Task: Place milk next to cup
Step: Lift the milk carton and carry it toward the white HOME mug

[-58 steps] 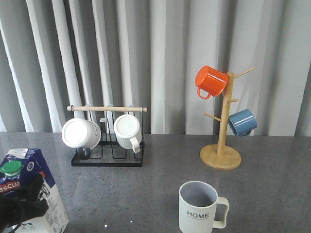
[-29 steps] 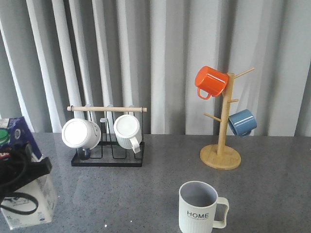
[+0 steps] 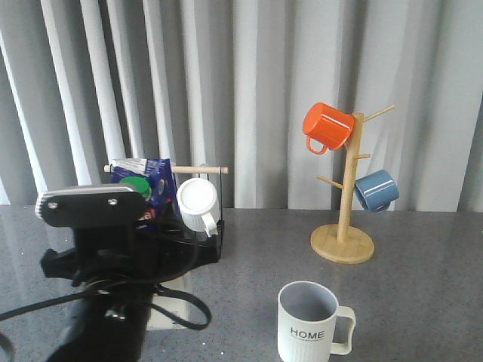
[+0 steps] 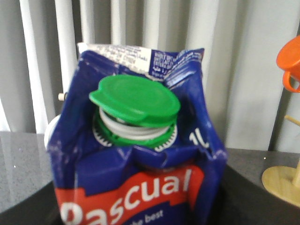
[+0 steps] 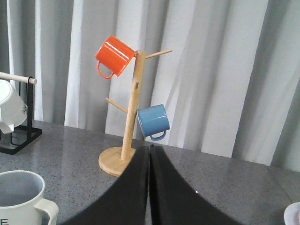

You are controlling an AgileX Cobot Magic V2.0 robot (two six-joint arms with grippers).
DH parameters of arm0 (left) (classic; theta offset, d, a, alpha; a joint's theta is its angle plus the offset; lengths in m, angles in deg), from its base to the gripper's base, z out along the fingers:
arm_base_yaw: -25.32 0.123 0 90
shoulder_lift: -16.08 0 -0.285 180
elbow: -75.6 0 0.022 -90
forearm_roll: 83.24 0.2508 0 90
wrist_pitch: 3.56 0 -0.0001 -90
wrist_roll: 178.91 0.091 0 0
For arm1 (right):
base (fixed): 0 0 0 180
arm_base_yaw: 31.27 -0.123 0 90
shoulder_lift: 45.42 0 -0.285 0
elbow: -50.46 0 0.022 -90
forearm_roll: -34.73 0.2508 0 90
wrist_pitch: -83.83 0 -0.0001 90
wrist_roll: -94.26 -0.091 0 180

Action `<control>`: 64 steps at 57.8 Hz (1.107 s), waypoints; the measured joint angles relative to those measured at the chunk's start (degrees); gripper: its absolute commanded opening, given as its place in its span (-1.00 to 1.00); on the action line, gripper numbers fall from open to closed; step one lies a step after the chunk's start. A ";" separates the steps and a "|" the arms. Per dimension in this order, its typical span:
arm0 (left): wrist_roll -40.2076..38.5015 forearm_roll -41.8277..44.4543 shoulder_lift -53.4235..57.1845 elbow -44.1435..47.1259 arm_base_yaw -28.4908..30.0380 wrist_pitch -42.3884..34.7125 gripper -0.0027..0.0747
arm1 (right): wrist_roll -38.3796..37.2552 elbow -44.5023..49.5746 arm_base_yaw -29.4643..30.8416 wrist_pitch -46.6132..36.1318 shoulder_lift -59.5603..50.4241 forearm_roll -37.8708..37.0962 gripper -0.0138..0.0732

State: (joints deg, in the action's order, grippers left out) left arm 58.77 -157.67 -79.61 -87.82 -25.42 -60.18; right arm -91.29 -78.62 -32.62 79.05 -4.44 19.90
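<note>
The left gripper (image 4: 136, 220) is closed on the milk (image 4: 136, 154), which is seen close up in the left wrist view: the green cap (image 4: 135, 100) faces the camera, the red label sits below it, and the dark fingers (image 4: 28, 211) are pressed against both sides of the carton. In the front view the same arm hides most of the carton, and only its blue top and cap (image 3: 136, 185) are seen above the wrist, raised over the left part of the counter (image 3: 423, 302), in front of the black mug rack (image 3: 215, 245).

The right gripper (image 5: 150, 187) is shown only in its own wrist view, its two black fingers (image 5: 131, 187) pressed together with nothing between them.

The cup (image 3: 311, 323) stands upright near the front edge of the counter, right of the middle and well apart from the milk; its lettering is read in the front view, while only its rim and handle (image 5: 23, 201) are caught by the right wrist view.

Behind it, toward the back edge, a wooden mug tree (image 3: 344, 226) carries an orange mug (image 3: 327, 127) and a blue mug (image 3: 376, 190). A white mug (image 3: 198, 202) hangs on the rack.
</note>
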 measured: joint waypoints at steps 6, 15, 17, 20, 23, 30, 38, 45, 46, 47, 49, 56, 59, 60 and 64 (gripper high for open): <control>0.00 -4.93 -5.03 -4.63 -1.88 -2.77 -0.43 | 0.00 0.00 0.00 0.00 0.00 0.00 -0.70; 0.00 -8.46 -10.91 -10.08 -4.19 -4.31 -0.43 | 0.00 0.00 0.00 0.00 0.00 0.00 -0.70; 0.00 -8.60 -11.90 -10.86 -4.56 -4.37 -0.43 | 0.00 0.00 0.00 0.00 0.00 0.00 -0.70; 0.00 -8.68 -13.59 -12.06 -5.13 -4.32 -0.43 | 0.00 0.00 0.00 0.00 0.00 0.00 -0.70; 0.00 -8.75 -15.21 -13.03 -5.48 -4.27 -0.43 | 0.00 0.00 0.00 0.00 0.00 0.00 -0.70; 0.00 -8.86 -18.26 -14.44 -5.62 -4.27 -0.43 | 0.00 0.00 0.00 0.00 0.00 0.00 -0.70; -0.68 -8.84 -20.14 -14.73 -5.62 -4.20 -0.43 | 0.00 0.00 0.00 0.00 0.00 0.00 -0.70; -1.48 -8.11 -21.22 -14.73 -5.62 -4.20 -0.43 | 0.00 0.00 0.00 0.00 0.00 0.00 -0.70; -1.55 -7.94 -21.35 -14.73 -5.62 -4.14 -0.43 | 0.00 0.00 0.00 0.00 0.00 0.00 -0.70; -1.55 -7.86 -21.52 -14.73 -5.62 -4.14 -0.43 | 0.00 0.00 0.00 0.00 0.00 0.00 -0.70; -1.61 -7.52 -21.87 -14.73 -5.62 -3.95 -0.43 | 0.00 0.00 0.00 0.00 0.00 0.00 -0.70; -2.02 -6.57 -23.15 -14.73 -5.62 -3.69 -0.43 | 0.00 0.00 0.00 0.00 0.00 0.00 -0.70; -2.42 -6.20 -23.47 -14.73 -5.62 -3.63 -0.43 | 0.00 0.00 0.00 0.00 0.00 0.00 -0.70; -2.47 -6.20 -23.55 -14.73 -5.62 -3.48 -0.43 | 0.00 0.00 0.00 0.00 0.00 0.00 -0.70; -2.91 -5.31 -23.77 -14.73 -5.62 -3.20 -0.43 | 0.00 0.00 0.00 0.00 0.00 0.00 -0.70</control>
State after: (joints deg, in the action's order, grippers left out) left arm 55.86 -162.98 -103.38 -102.55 -31.04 -63.38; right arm -91.29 -78.62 -32.62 79.05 -4.44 19.90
